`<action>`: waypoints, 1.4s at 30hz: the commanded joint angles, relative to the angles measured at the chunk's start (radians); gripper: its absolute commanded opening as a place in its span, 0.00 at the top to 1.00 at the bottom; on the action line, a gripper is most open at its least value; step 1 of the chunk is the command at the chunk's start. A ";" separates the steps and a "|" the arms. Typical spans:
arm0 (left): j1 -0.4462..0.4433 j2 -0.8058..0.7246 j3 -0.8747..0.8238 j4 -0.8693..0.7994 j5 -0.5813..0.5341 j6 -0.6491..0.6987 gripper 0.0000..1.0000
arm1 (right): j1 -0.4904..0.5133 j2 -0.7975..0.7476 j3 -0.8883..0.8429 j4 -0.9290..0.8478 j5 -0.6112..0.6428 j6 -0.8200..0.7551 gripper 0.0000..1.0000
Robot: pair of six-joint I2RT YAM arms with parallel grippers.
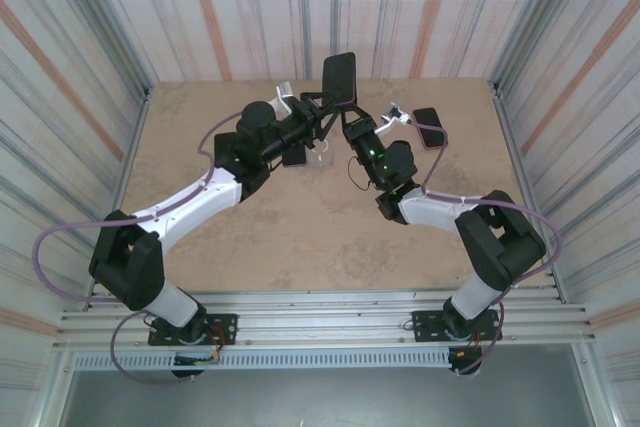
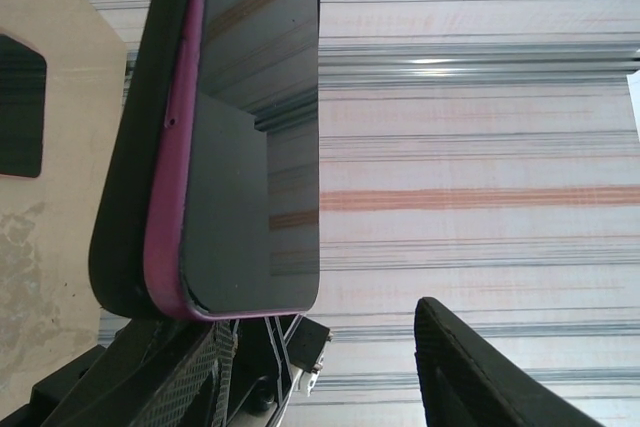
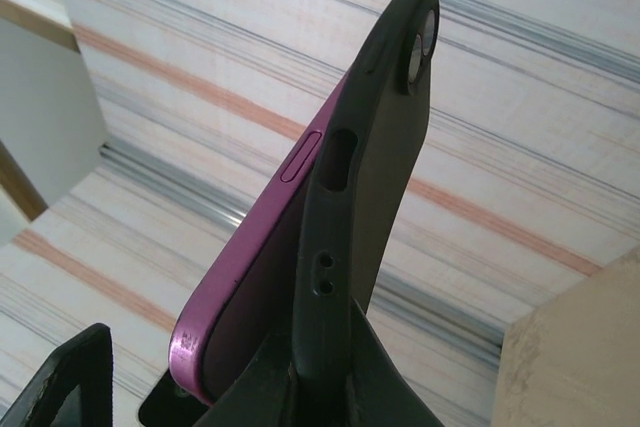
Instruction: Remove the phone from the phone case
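Right gripper is pinched tight on the lower edge of the black phone case, held above the table toward 12 o'clock; the purple phone has one long edge lifted out of it; left gripper stands half open beside the case; free air around.

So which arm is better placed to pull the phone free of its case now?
Probably left: the left fingers stand open beside the purple phone; the right fingers are shut on the black case.

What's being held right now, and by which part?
The right tool is shut on the black phone case, pinching its lower end, opposite the camera hole. The left tool stands open, its finger clear of the purple phone.
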 commanded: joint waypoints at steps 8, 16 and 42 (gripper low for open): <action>0.010 0.034 0.005 0.050 -0.125 -0.129 0.49 | 0.042 0.013 0.033 0.137 0.012 -0.081 1.00; 0.003 0.050 0.047 0.044 -0.181 -0.151 0.59 | 0.056 0.011 0.032 0.139 0.029 -0.105 1.00; -0.002 0.081 0.147 0.060 -0.166 -0.117 1.00 | 0.063 -0.012 0.039 -0.100 0.129 -0.099 1.00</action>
